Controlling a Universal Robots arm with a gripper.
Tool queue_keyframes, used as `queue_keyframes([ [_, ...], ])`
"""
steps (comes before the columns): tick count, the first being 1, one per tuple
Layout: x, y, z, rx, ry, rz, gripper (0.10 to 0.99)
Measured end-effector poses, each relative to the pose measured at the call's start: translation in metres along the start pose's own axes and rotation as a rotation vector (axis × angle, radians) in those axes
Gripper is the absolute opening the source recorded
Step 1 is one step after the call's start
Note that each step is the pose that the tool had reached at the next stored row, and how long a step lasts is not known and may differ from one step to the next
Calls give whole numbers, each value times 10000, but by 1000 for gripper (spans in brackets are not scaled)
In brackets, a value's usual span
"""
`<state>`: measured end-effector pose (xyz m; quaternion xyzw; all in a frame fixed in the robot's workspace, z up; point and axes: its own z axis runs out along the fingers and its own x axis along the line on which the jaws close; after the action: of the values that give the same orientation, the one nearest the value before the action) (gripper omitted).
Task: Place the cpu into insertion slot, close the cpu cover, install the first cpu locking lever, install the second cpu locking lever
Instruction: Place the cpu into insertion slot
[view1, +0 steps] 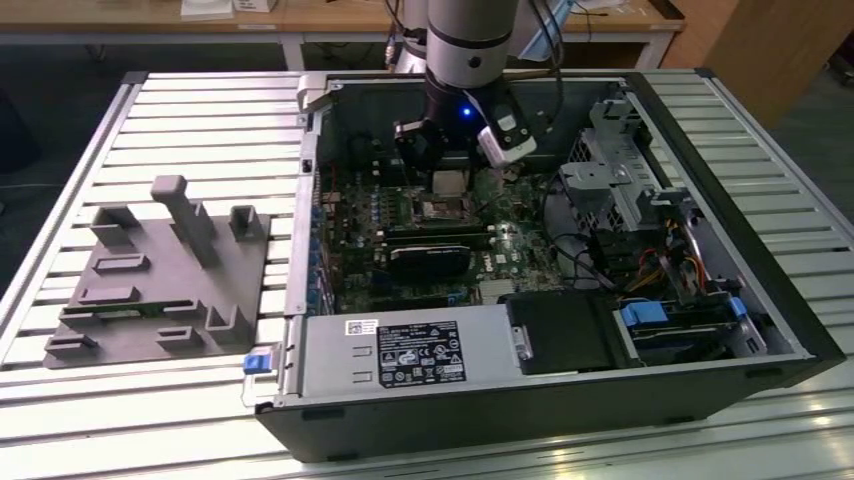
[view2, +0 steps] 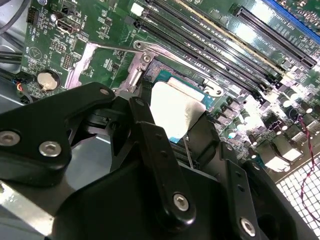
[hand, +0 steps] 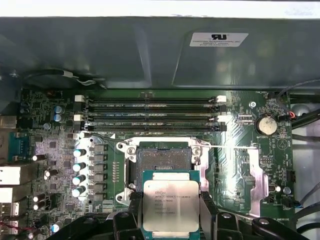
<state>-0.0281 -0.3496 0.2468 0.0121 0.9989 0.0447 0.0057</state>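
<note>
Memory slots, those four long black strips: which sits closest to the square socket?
The memory slot running right beside the insertion slot; the other three lie beyond it, toward the grey case wall.

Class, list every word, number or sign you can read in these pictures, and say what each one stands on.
Little text reads with certainty.
cpu top: INTEL XEON; other printed lines, too small.
White label on the case wall: the UL mark; fine print, unreadable.
Power supply label: white print on black, unreadable.
Circuit board beside the memory slots: white markings, too small.
</note>
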Motion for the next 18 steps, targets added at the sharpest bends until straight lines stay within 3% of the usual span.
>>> queue_keyframes([
  [5, 0, 0, 1, -1, -10, 101, 541],
  [18, 0, -1, 10, 23, -219, 2422, 541],
])
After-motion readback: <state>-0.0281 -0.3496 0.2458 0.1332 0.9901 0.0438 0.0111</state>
